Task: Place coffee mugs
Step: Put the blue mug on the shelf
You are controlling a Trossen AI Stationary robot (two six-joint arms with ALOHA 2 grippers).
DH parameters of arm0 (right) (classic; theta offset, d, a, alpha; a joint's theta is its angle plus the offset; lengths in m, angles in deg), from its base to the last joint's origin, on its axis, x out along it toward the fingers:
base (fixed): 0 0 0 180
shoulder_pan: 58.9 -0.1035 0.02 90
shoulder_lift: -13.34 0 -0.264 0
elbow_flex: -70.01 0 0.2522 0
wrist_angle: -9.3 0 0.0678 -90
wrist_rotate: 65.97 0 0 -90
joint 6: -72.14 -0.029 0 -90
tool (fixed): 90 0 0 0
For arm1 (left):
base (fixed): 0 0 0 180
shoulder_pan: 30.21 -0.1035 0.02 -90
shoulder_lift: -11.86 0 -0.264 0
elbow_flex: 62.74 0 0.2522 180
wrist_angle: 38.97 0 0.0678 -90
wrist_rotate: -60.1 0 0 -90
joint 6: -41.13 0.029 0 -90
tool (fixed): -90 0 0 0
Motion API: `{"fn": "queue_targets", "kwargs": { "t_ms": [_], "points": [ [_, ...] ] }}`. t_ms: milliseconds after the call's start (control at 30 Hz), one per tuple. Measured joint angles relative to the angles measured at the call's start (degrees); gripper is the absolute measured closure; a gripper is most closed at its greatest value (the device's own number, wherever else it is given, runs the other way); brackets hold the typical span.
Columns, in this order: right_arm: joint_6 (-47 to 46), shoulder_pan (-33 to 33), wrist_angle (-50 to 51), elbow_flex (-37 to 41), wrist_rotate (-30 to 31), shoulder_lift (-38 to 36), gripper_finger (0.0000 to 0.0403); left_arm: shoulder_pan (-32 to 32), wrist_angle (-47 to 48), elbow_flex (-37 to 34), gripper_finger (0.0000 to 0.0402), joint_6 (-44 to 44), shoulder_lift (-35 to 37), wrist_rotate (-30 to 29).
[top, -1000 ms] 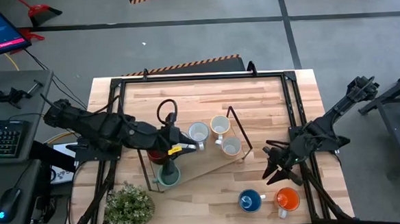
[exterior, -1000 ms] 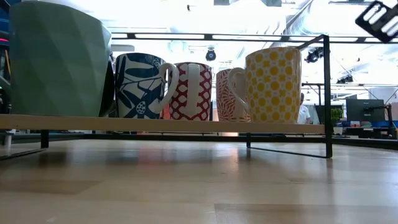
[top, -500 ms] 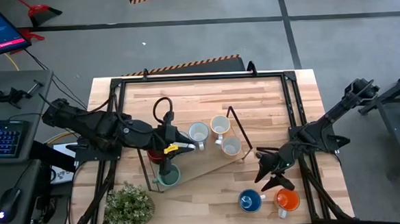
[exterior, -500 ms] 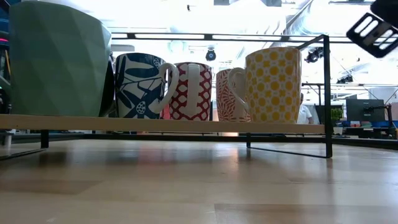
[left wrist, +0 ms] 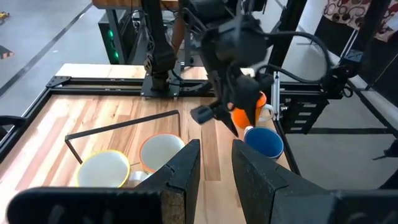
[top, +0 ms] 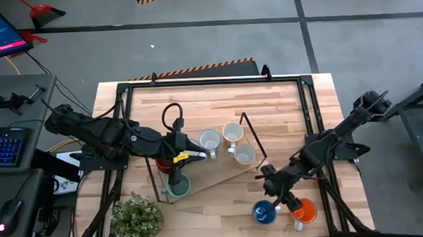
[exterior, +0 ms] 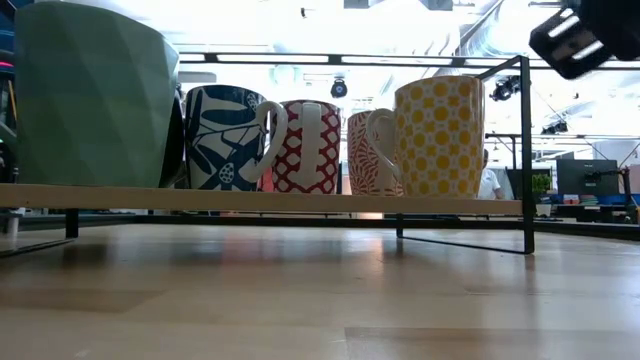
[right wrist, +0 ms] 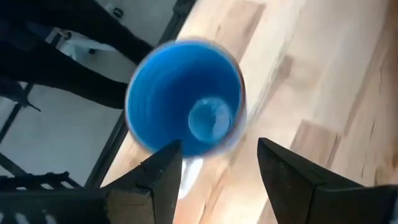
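A blue mug point(top: 263, 213) and an orange mug point(top: 303, 211) stand upright on the table's near right part. My right gripper point(right wrist: 217, 165) hangs open just above the blue mug point(right wrist: 185, 96), its fingers pointing steeply down at the rim without touching. Several more mugs stand on a low wire rack's wooden shelf point(exterior: 260, 200): four white ones point(top: 232, 132), a teal-green one point(top: 177, 184) and a dark red one point(top: 160, 165). My left gripper point(left wrist: 214, 174) waits open above the rack's left half, holding nothing.
A potted green plant point(top: 137, 218) stands at the near left corner. The rack's black wire frame point(top: 252, 134) rises beside the white mugs. Bare wood lies between the rack and the two loose mugs.
My right gripper has moved toward the table's left and a little toward its near edge, over the blue mug, and has tipped further downward.
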State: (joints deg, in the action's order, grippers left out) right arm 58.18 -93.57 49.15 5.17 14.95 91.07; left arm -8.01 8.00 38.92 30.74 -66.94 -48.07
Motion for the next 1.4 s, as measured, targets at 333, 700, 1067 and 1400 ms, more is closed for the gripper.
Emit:
{"fn": "queue_targets", "kwargs": {
  "t_ms": [333, 700, 1067, 1400],
  "points": [
    [2.43, 1.96, 4.90, -13.42, 3.69, 11.86, 0.0214, 0.41, 7.74, -0.06, 0.0321, 0.11, 0.47, 0.12],
    [-0.85, 2.51, 6.31, -19.10, 2.17, 18.68, 0.0214, 2.75, 12.52, -0.02, 0.0340, 5.54, 7.45, 7.06],
    [-3.81, 2.43, 14.65, -20.17, 1.83, 18.68, 0.0214, 6.13, 20.22, -0.33, 0.0355, 1.47, 12.87, 6.58],
    [-6.64, 0.80, 15.43, -19.68, 1.57, 18.68, 0.0214, 6.13, 21.41, -8.21, 0.0355, -3.16, 18.62, 5.83]
  ]
}}
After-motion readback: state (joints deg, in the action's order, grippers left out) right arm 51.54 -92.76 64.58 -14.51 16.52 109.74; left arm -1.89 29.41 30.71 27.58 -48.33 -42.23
